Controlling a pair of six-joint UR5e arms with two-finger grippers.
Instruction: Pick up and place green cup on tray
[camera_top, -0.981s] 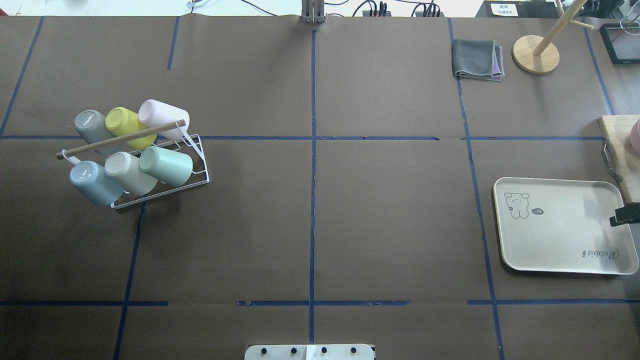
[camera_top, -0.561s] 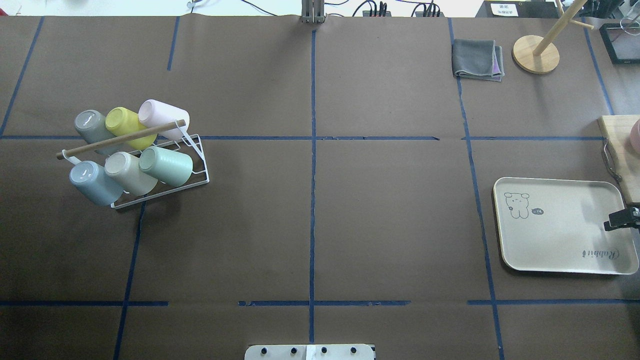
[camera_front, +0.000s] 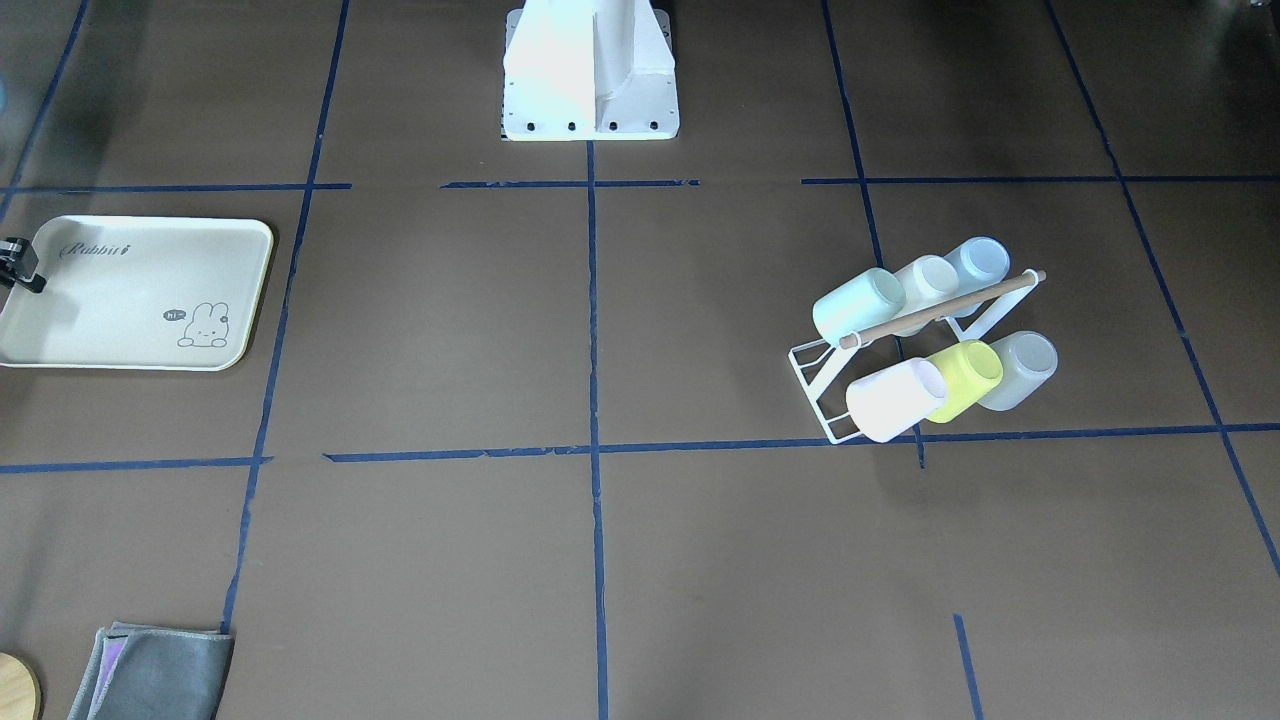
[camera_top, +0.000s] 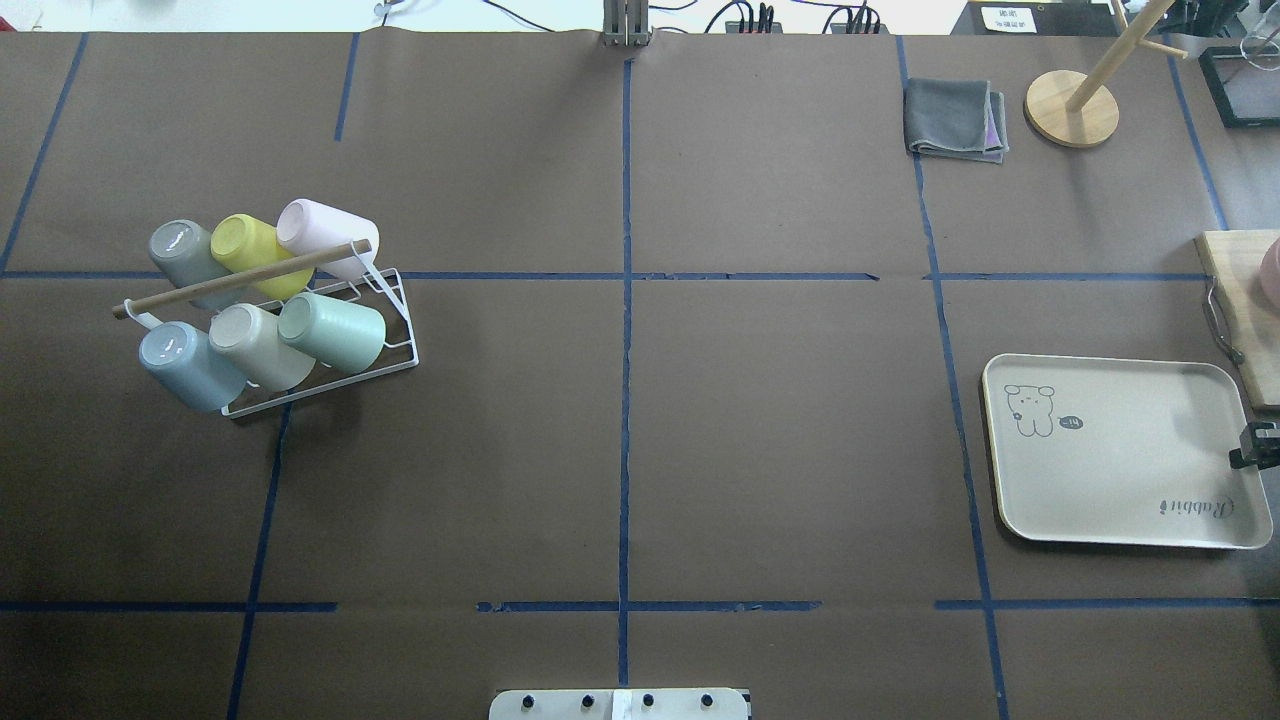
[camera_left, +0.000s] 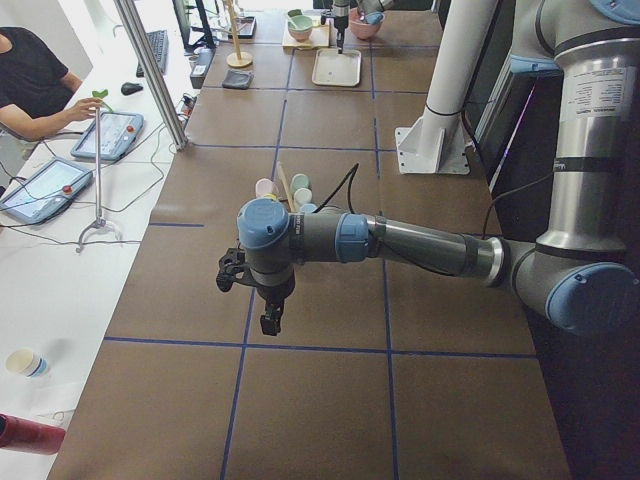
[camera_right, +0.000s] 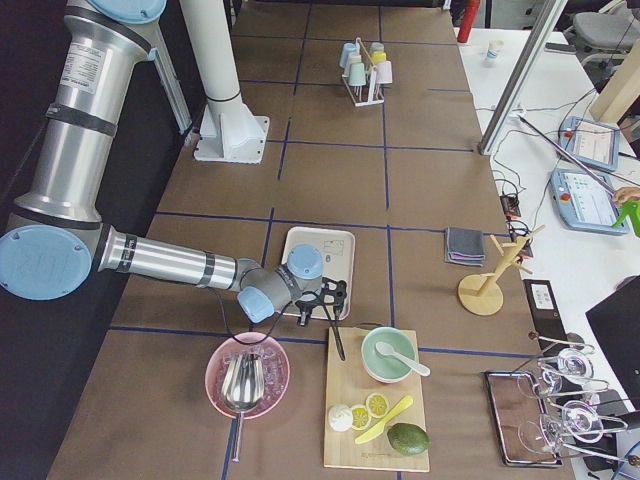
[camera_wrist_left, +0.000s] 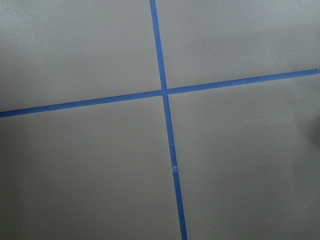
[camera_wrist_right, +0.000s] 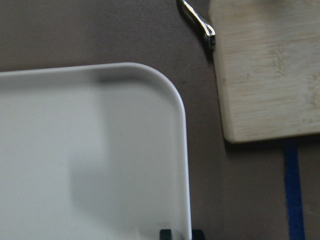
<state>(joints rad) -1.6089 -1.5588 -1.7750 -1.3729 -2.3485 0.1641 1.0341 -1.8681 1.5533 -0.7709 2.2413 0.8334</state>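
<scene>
Green cup (camera_top: 335, 332) sits on the rack (camera_top: 400, 345), pickup not started
Overhead, far left: it lies tipped among five other cups. The left fingers (camera_left: 270, 322) hang over bare counter (camera_top: 780, 430), and I can't tell their state. Far right, the right fingers (camera_wrist_right: 165, 233) straddle the tray (camera_top: 1120, 470) rim; clamped or not, can't tell. Next, I reckon: reach for that cup. Brown paper, blue tape grid.

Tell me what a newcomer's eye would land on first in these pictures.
First, the white wire rack on the robot's left half of the table. It is loaded with six pastel cups, and the green cup sits at the end nearest the table's middle. Then the cream tray far off on the right half, with nothing on it and the right gripper at its outer edge.
</scene>
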